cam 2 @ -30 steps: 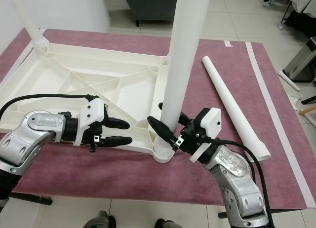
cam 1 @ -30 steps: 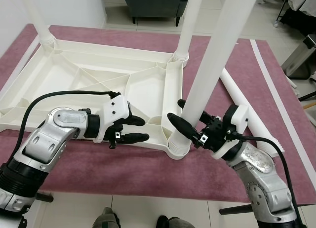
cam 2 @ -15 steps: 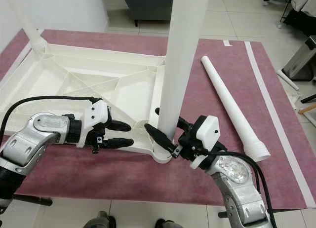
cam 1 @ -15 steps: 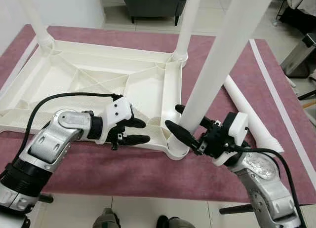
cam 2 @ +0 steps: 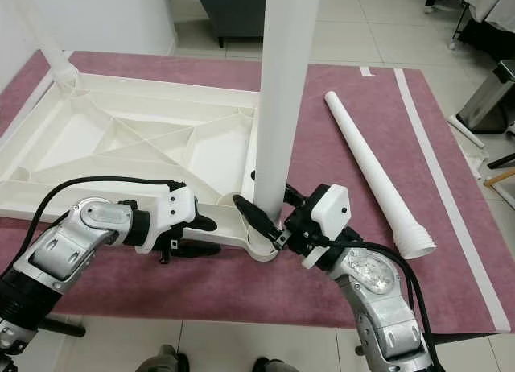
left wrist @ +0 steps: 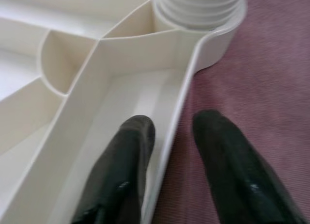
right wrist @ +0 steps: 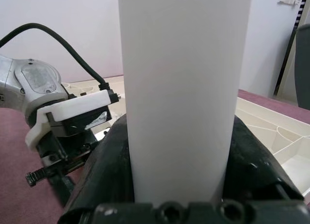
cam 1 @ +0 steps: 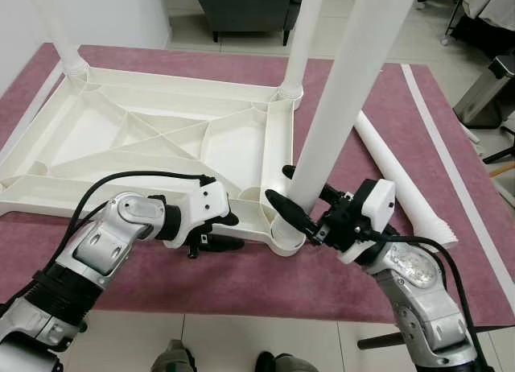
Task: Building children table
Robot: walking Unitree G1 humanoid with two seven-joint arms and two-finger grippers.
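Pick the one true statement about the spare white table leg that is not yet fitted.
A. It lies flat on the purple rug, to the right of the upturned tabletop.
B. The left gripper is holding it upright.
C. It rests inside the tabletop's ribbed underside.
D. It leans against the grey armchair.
A: the loose leg lies flat on the purple rug, beside the upturned tabletop and apart from it.
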